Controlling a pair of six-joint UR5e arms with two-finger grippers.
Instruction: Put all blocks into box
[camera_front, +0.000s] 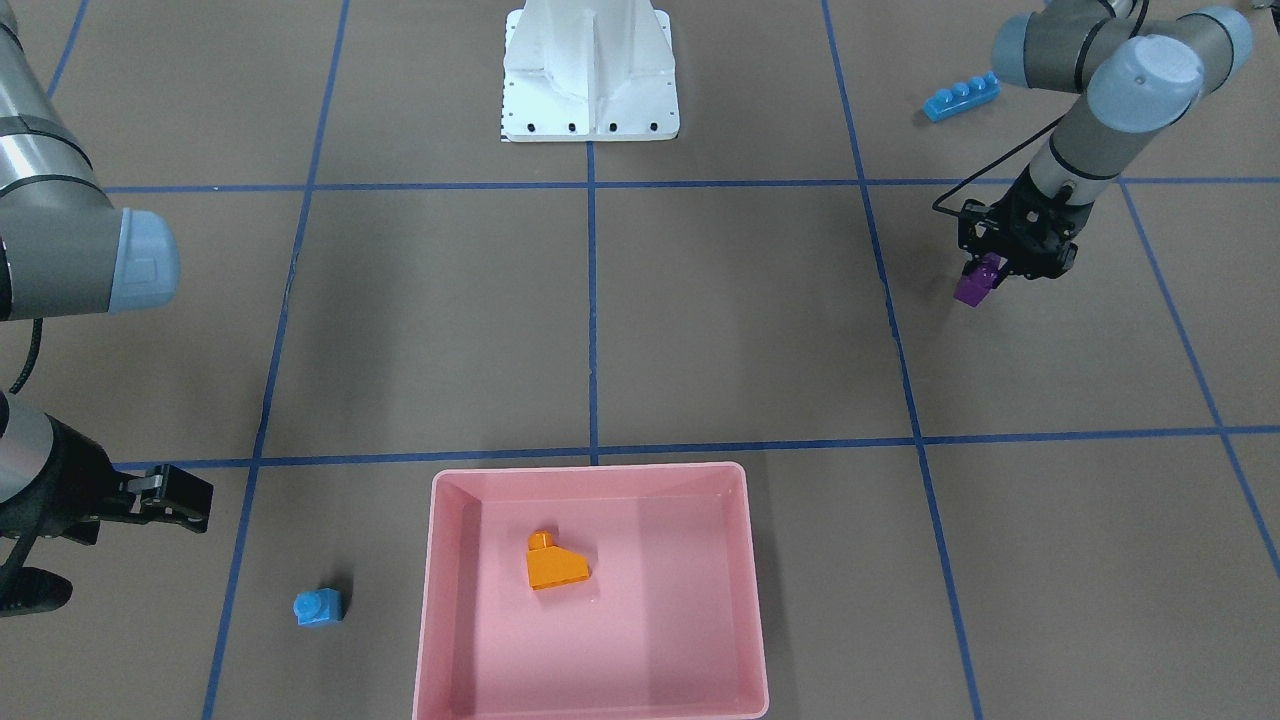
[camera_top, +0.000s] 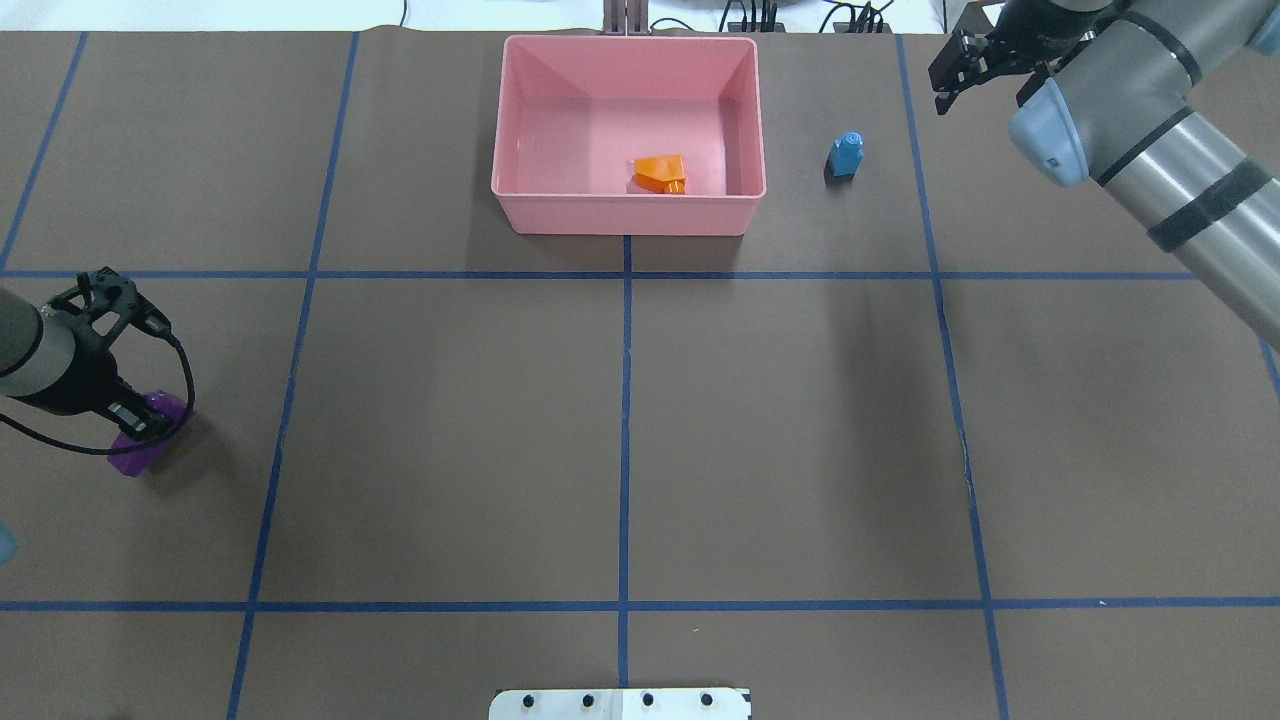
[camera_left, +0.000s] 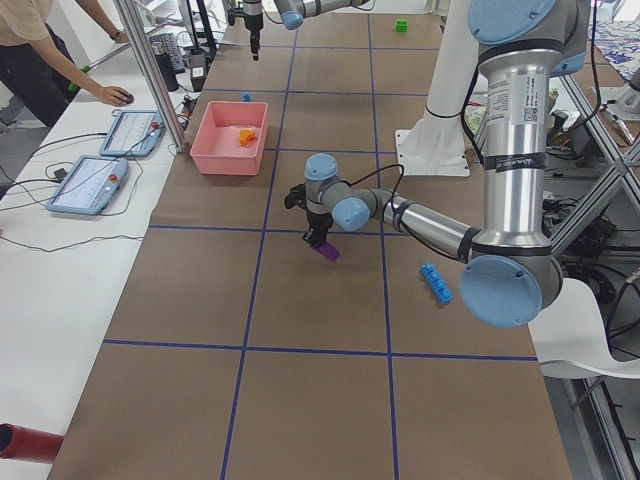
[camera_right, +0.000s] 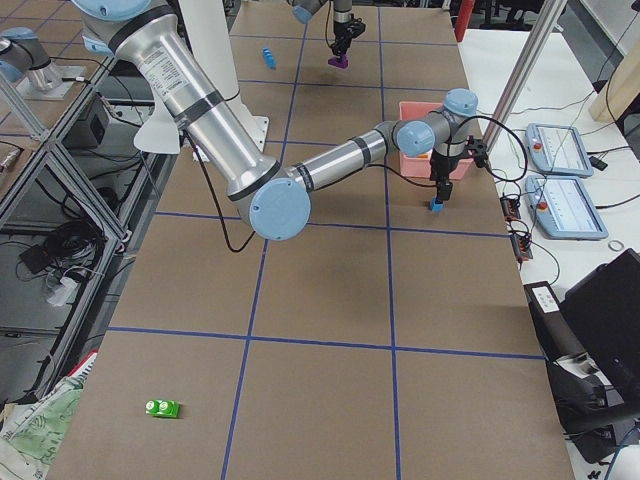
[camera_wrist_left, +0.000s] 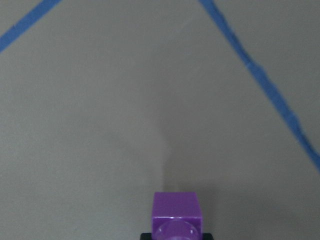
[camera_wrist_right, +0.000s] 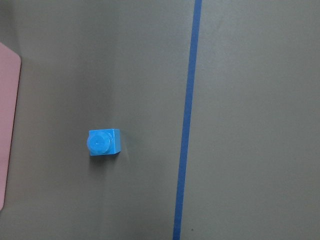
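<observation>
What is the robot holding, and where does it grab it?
The left hand holds the purple block by one end. The right hand holds nothing.

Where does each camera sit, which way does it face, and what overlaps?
Front-facing: across the table, facing the white base; left arm on view's right.
Overhead: behind the base, looking forward at the pink box; both arms enter.
Exterior left: table's end; left arm near, large.
Exterior right: opposite end; right arm near.
Left wrist: down at the purple block; arm unseen.
Right wrist: down at the small blue block; arm unseen.
Shared: overhead and right wrist both show that block beside the box.
</observation>
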